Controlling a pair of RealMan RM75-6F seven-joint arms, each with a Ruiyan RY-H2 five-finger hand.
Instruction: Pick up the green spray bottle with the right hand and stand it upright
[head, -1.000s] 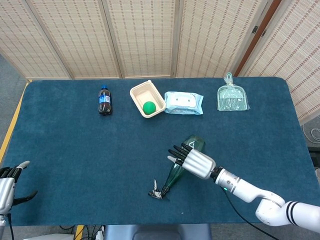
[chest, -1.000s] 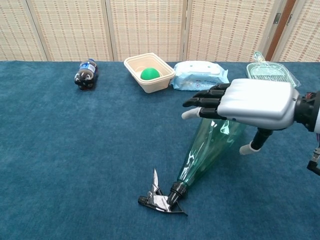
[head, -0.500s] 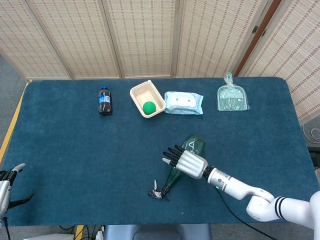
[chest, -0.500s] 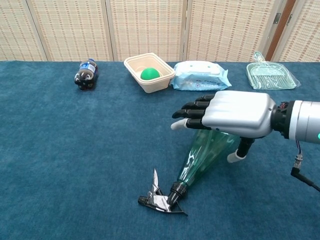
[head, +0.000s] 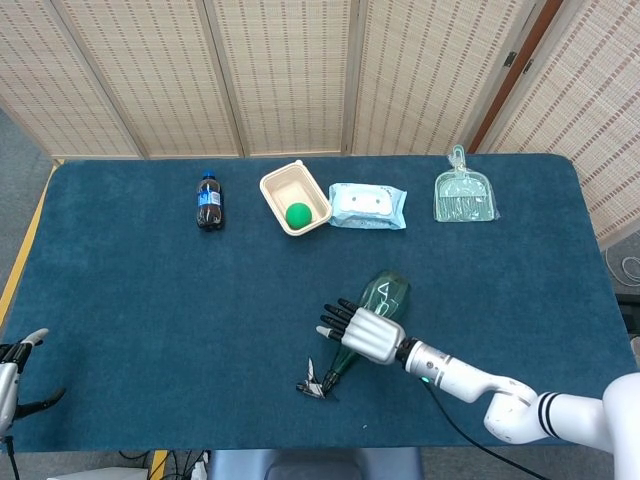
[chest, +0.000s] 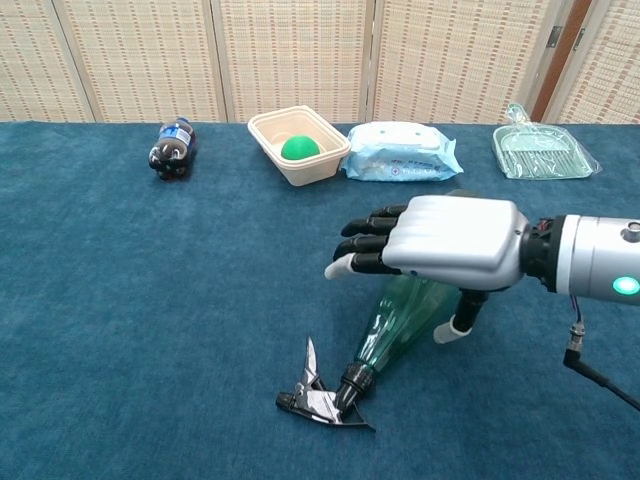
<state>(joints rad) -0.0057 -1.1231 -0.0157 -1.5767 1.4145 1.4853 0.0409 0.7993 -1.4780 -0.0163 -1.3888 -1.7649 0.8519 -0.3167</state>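
— Carpet-like blue cloth covers the desk (head: 150, 300), matte and finely napped. What sits far left?

— At the near-left edge, the left robot hand (head: 12, 372), grey metal with pale fingertips, fingers apart and holding nothing. Further in, a small dark cola bottle (head: 209, 202) with a blue cap and blue label; I can't read the writing.

— And toward the middle?

— A cream rectangular tub (head: 295, 197) with rounded corners, smooth-walled, with a glossy green ball (head: 298, 214) inside. Just beside it on the right, a soft pale-blue pack of wipes (head: 368, 206) with a white flap; its print is too small to make out.

— The task's thing?

— The green spray bottle (chest: 400, 318) lies on its side near the desk's front, right of centre: clear green plastic, tapering cone shape, with the black trigger nozzle (chest: 320, 395) pointing near-left. Pale markings show on its body, unreadable.

— The right robot hand (chest: 440, 245)?

— Silver shell, black fingers, white tips, spread flat over the bottle's middle, thumb down beside it; gripping nothing.

— Far right?

— A translucent green dustpan (head: 464, 195) with a ribbed edge.
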